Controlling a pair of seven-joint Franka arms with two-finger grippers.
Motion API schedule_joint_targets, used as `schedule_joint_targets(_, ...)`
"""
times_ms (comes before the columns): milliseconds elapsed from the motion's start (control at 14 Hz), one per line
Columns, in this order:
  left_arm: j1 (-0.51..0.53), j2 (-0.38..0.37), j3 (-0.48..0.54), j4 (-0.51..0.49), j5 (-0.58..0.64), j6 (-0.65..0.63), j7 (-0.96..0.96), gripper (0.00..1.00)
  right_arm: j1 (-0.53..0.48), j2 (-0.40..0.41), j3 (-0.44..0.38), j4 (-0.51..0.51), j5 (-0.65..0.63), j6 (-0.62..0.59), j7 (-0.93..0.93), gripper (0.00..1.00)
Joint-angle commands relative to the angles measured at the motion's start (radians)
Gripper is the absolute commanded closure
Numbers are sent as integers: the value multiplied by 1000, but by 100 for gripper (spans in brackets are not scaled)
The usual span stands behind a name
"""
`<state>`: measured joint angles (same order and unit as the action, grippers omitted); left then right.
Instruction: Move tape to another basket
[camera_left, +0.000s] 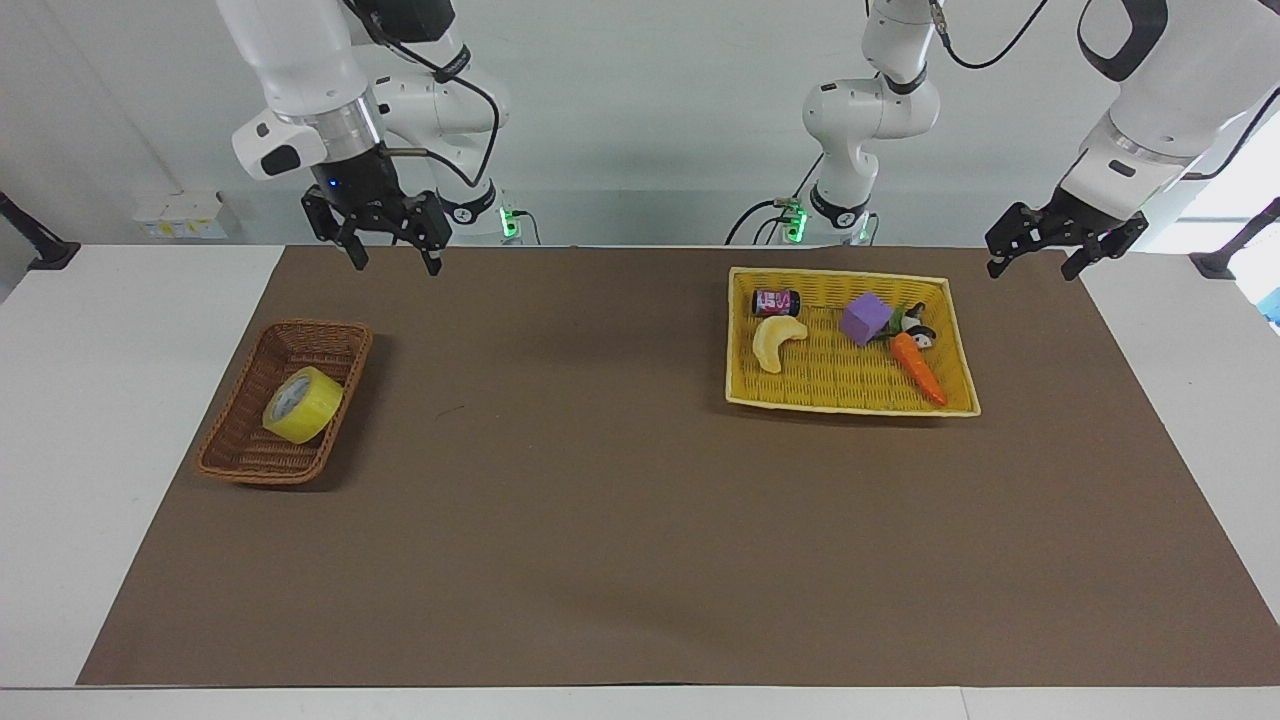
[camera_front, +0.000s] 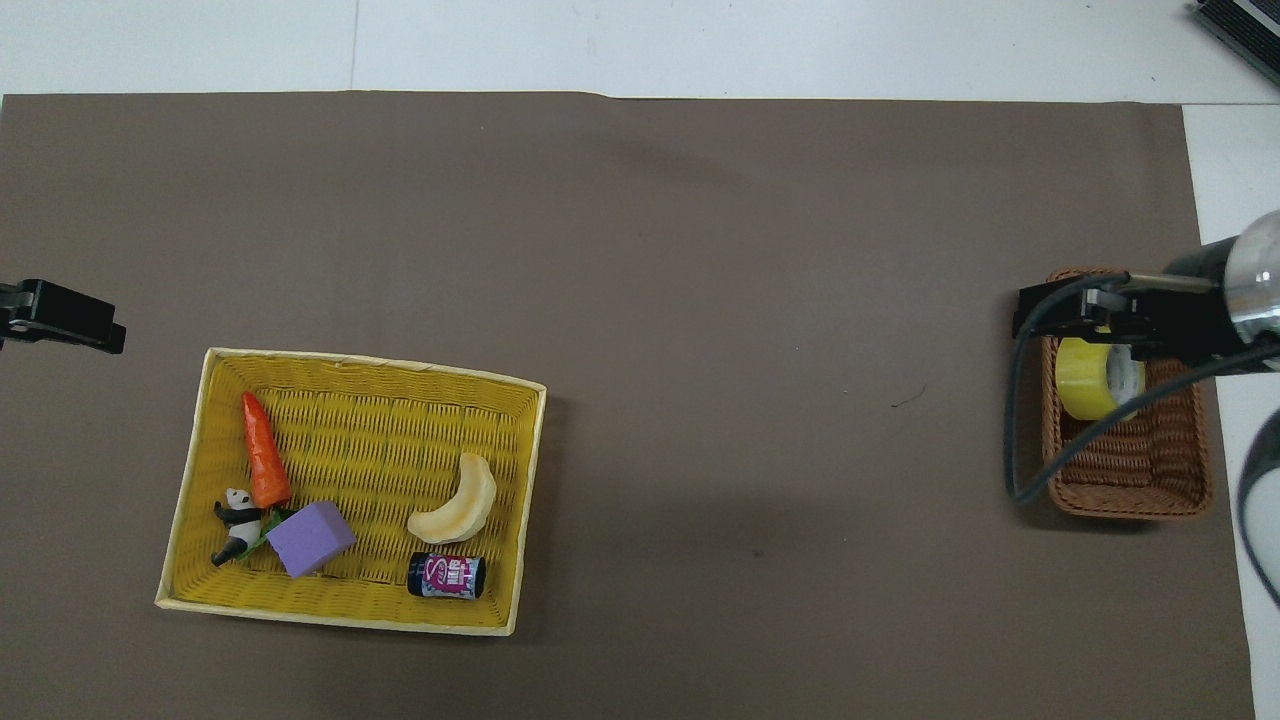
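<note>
The tape (camera_left: 302, 404), a yellow roll with a pale core, lies tilted inside the small brown wicker basket (camera_left: 247, 457) at the right arm's end of the table. In the overhead view the tape (camera_front: 1090, 385) shows partly under a cable. My right gripper (camera_left: 395, 264) hangs open and empty high above that end of the mat, well clear of tape and basket. My left gripper (camera_left: 1030, 270) waits open and empty in the air over the mat's corner beside the yellow basket (camera_left: 850, 398).
The yellow basket (camera_front: 365, 372) holds a carrot (camera_front: 262, 455), a panda figure (camera_front: 235, 510), a purple block (camera_front: 310, 537), a pale banana toy (camera_front: 458, 502) and a small dark can (camera_front: 446, 576). Brown mat (camera_left: 600, 480) spans the table between the baskets.
</note>
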<state>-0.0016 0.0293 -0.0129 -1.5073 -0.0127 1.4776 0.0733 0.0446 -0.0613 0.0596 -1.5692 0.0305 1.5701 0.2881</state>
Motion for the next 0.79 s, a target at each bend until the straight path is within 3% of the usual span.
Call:
schedule_joint_targets(0,5,3,-6,12,17,-19,3,0,-12,8,0,67,-29,-79,5,0)
schedule_joint_targets(287,5,3,-6,12,17,-20,3,0,-37,-41,-15,6,-9,-70,-4,0)
schedule_joint_targets(717,5,3,-6,12,16,-19,3,0,-45,-28,-17,4,-9,-9,-76,0)
